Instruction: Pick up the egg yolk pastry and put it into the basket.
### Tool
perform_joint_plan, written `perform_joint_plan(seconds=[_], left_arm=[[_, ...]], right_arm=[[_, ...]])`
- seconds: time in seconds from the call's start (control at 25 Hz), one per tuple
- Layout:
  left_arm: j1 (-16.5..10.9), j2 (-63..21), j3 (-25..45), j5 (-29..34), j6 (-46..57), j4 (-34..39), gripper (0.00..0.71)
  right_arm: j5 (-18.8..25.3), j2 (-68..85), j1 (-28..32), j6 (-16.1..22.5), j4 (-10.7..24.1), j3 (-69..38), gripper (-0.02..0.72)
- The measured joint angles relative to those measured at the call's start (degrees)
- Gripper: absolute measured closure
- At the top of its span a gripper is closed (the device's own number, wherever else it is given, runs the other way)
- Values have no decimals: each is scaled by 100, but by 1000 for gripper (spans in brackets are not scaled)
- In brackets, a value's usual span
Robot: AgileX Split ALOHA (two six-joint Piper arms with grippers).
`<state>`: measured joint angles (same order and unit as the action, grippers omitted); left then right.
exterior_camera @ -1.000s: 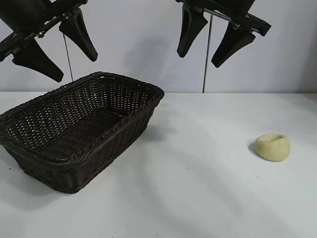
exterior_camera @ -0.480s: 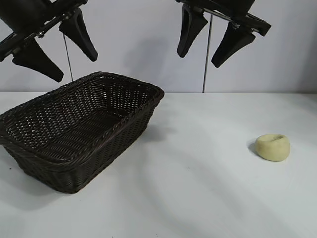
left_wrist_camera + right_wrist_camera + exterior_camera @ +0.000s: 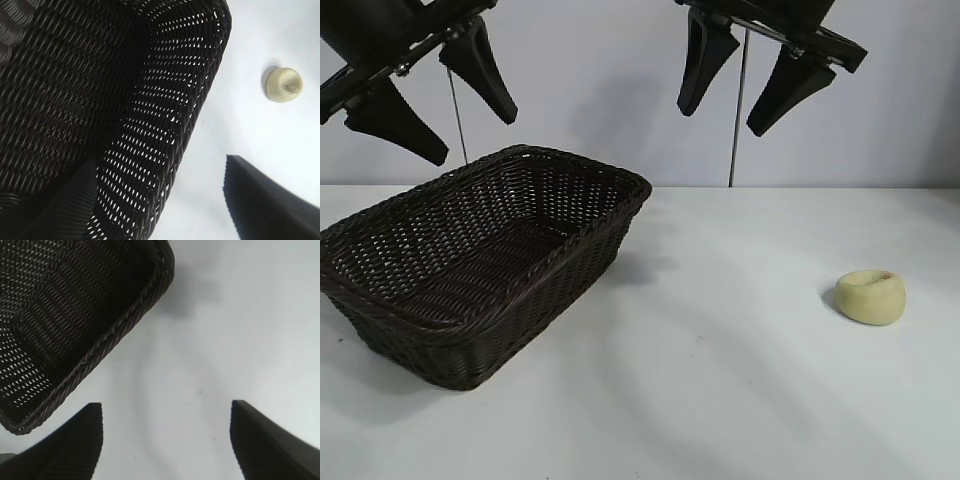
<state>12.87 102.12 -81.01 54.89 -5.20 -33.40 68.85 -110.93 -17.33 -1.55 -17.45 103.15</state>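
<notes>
Your right gripper hung with its jaws spread and empty, high over the white table; the egg yolk pastry lay well below them and off to their outer side, away from the wicker basket. It looked light, soft and crumbly, so you would likely want a gentle pinch across its rounded flanks. Your left gripper, likewise spread and empty, hovered above the basket.
</notes>
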Motion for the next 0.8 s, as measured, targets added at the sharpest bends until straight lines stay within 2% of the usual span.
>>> perform_joint_plan(seconds=[0.2, 0.6, 0.8], left_arm=[[-37, 0, 0, 141, 520, 48, 190], [-43, -663, 9, 1007, 1410, 1366, 190], [-43, -1070, 514, 1088, 1622, 1571, 190]], right_arm=[[0, 0, 0, 0, 6, 0, 185], [0, 0, 0, -22, 6, 0, 185], [0, 0, 0, -22, 11, 0, 185]])
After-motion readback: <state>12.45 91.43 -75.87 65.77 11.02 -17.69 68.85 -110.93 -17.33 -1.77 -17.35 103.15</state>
